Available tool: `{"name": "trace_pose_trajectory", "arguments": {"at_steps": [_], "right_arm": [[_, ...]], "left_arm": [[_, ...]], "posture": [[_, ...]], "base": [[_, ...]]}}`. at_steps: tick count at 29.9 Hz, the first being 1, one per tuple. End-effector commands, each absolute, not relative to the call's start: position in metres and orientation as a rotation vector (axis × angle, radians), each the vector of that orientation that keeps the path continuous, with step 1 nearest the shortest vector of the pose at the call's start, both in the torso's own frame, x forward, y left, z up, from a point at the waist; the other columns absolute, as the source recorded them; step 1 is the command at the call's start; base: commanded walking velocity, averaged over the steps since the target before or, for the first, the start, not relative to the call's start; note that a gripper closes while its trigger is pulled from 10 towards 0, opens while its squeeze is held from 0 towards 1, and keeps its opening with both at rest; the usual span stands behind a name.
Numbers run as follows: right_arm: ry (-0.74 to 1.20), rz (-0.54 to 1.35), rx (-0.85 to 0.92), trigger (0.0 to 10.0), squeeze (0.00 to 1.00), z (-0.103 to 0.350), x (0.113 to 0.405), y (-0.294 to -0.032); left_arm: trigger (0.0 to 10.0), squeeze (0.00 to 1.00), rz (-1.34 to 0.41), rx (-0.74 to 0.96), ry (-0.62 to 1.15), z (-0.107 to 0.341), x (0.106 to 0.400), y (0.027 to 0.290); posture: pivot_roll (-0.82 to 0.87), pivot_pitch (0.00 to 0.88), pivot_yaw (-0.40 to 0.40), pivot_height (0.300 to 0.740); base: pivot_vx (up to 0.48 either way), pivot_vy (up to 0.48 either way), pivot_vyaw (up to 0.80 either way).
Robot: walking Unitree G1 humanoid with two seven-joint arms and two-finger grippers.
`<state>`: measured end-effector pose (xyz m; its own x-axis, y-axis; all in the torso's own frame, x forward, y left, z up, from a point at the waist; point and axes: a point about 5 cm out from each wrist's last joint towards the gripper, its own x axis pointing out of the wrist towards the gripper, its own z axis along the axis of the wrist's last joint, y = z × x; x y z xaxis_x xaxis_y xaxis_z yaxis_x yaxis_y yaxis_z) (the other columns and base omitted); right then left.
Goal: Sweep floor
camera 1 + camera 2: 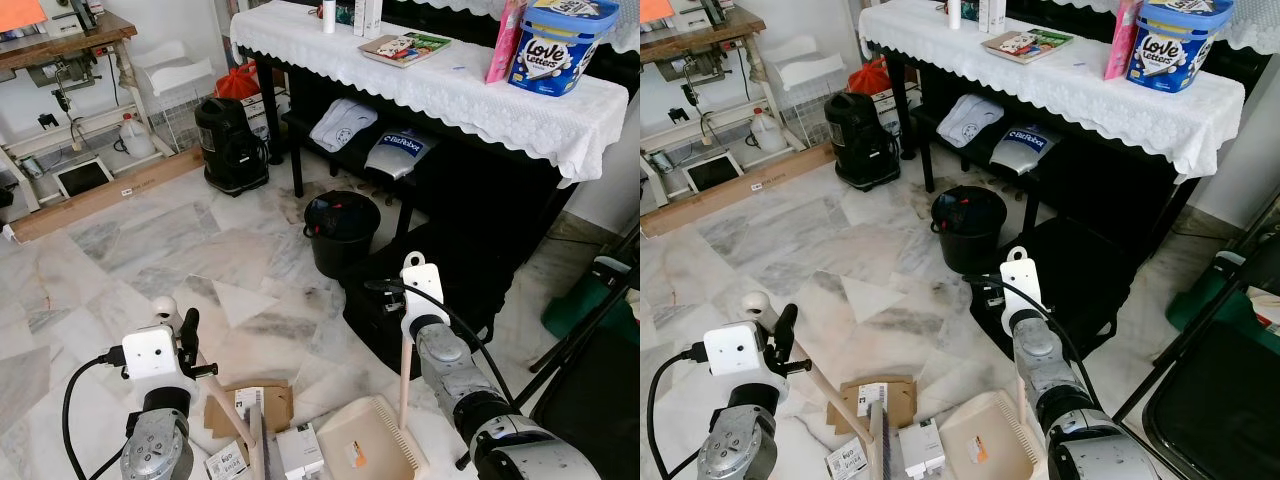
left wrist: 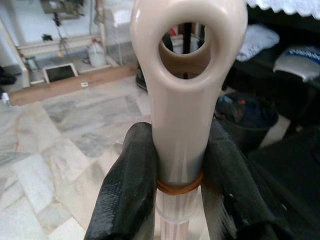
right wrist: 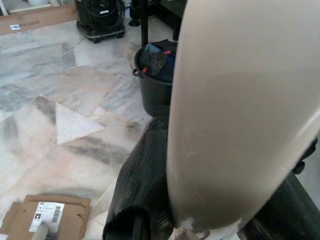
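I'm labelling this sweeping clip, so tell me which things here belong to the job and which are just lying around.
Job: left gripper shut on brush handle; right gripper shut on dustpan; cardboard scrap and small boxes on floor.

Lying about: black bucket, vacuum cleaner, Love Letters tub, book.

You see two silver ribbed arms | each wrist carries a white rounded camera box with a dark lens | a black cable loops off each box | left gripper (image 2: pixel 180 195) fingers (image 2: pixel 125 195) are matte black, thick and rounded | right gripper (image 3: pixel 200 220) fingers (image 3: pixel 145 185) look black and finely textured
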<state>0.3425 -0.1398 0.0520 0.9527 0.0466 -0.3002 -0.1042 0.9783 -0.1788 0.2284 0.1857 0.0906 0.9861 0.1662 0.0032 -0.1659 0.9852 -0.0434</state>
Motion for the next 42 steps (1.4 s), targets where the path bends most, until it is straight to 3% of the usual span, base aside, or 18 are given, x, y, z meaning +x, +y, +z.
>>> {"name": "trace_pose_trajectory", "arguments": {"at_steps": [1,15,23,35,42], "right_arm": [[0.28,0.098,-0.194,10.0,0.0,0.059,0.348,-0.133],[0.279,0.111,-0.181,10.0,0.0,0.061,0.349,-0.125],[0.27,0.131,-0.158,10.0,0.0,0.063,0.351,-0.118],[0.269,0.152,-0.149,10.0,0.0,0.065,0.351,-0.113],[0.264,0.162,-0.144,10.0,0.0,0.066,0.352,-0.11]], "left_arm": [[10.0,0.0,0.15,-0.035,0.073,0.078,0.225,0.188],[10.0,0.0,0.052,0.053,0.285,0.062,0.212,0.189],[10.0,0.0,0.112,-0.196,0.229,0.078,0.221,0.194],[10.0,0.0,0.105,-0.423,0.142,0.099,0.229,0.193],[10.0,0.0,0.105,-0.403,0.08,0.111,0.231,0.195]], "posture": [[-0.15,0.09,0.071,0.74],[-0.14,0.088,0.078,0.74],[-0.14,0.076,0.082,0.74],[-0.14,0.056,0.08,0.74],[-0.14,0.053,0.079,0.74]], "base": [[0.0,0.0,0.0],[0.0,0.0,0.0],[0.0,0.0,0.0],[0.0,0.0,0.0],[0.0,0.0,0.0]]}}
